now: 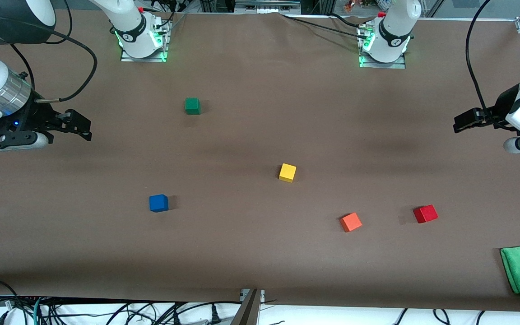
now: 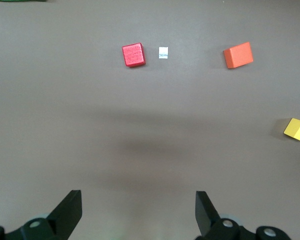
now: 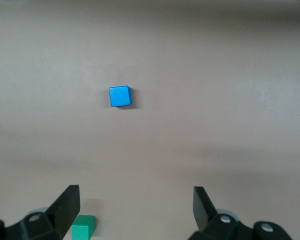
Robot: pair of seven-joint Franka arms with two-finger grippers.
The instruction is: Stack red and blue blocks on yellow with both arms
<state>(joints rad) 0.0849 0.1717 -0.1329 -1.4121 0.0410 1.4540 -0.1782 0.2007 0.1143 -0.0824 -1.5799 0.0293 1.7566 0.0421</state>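
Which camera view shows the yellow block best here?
The front view: the yellow block sits whole and unobstructed mid-table, with every other cube around it. The left wrist view catches only part of it, cut off at the frame edge. The right wrist view does not show it.

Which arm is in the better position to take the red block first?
The left arm. Its open left gripper hangs at the table end where the red block lies, with that block in its wrist view. The open right gripper hangs at the other end, closer to the blue block.
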